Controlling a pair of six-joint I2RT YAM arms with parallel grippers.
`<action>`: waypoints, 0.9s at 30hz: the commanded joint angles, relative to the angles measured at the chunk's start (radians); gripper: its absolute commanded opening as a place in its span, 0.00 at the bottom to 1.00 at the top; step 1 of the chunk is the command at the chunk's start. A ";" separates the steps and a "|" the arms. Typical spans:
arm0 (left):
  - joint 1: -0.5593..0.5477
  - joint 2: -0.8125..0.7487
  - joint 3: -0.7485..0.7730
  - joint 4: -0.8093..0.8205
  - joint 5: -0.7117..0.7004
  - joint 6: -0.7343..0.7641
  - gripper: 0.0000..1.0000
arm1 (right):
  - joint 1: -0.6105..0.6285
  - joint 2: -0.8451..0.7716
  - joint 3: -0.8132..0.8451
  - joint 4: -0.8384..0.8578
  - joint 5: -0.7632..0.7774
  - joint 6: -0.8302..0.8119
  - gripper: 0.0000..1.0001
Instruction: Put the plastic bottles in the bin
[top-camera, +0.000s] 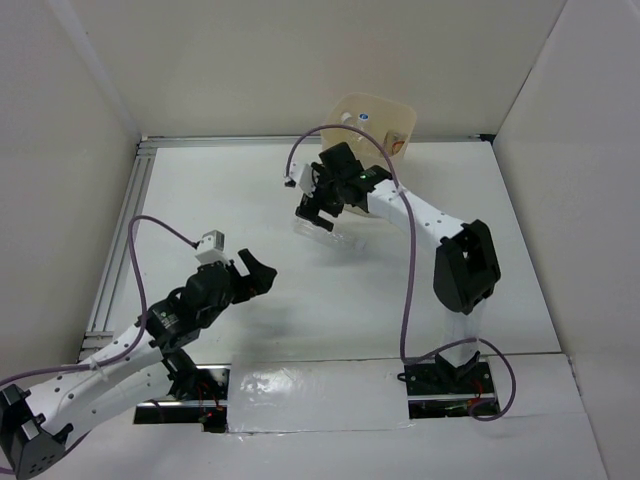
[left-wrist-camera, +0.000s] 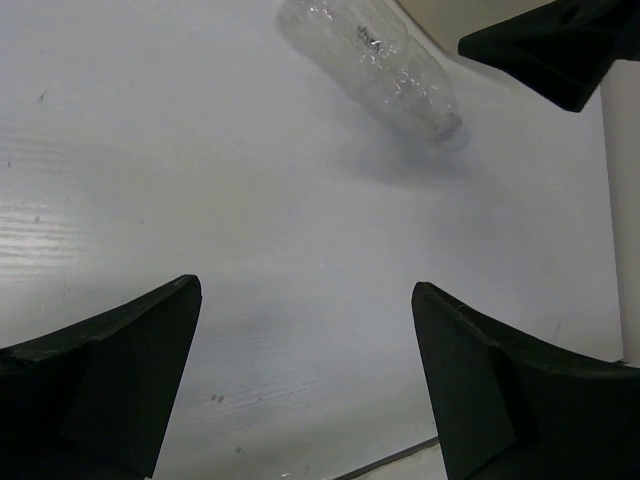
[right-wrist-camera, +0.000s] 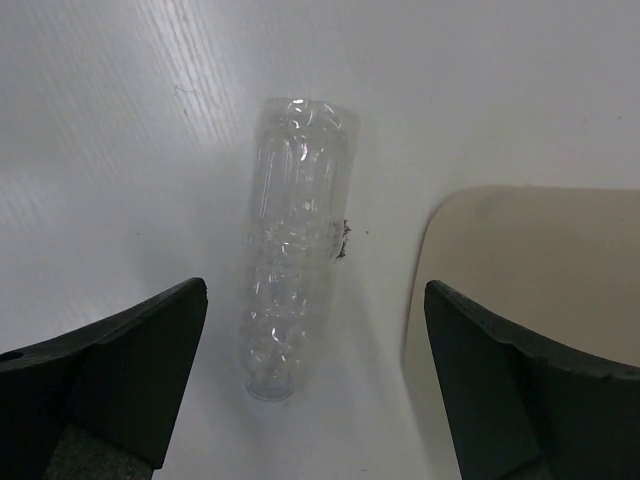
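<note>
One clear crinkled bottle (right-wrist-camera: 290, 270) lies on its side on the white table, capless neck toward the right wrist camera. My right gripper (right-wrist-camera: 315, 290) is open and hovers above it, with the bottle below the gap, nearer the left finger. The cream bin (right-wrist-camera: 530, 270) stands just right of the bottle. In the top view the right gripper (top-camera: 314, 212) is in front of the bin (top-camera: 375, 112), with the bottle (top-camera: 338, 238) faint beneath it. A red-white label (top-camera: 398, 146) shows inside the bin. My left gripper (top-camera: 256, 272) is open and empty, well short of the bottle (left-wrist-camera: 375, 65).
White walls enclose the table on three sides. A metal rail (top-camera: 125, 240) runs along the left edge. The right arm's elbow (top-camera: 465, 265) hangs over the right half of the table. A right gripper finger (left-wrist-camera: 560, 45) shows at the top of the left wrist view.
</note>
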 joint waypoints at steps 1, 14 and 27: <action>-0.007 -0.036 -0.003 -0.030 -0.029 -0.021 0.99 | 0.012 0.055 0.026 0.030 0.088 0.011 0.96; -0.007 -0.045 -0.003 -0.050 -0.038 -0.021 0.99 | 0.003 0.242 -0.046 0.028 0.134 0.002 1.00; -0.007 -0.027 -0.003 -0.003 -0.038 -0.001 0.99 | -0.023 0.049 0.151 -0.338 -0.410 -0.228 0.29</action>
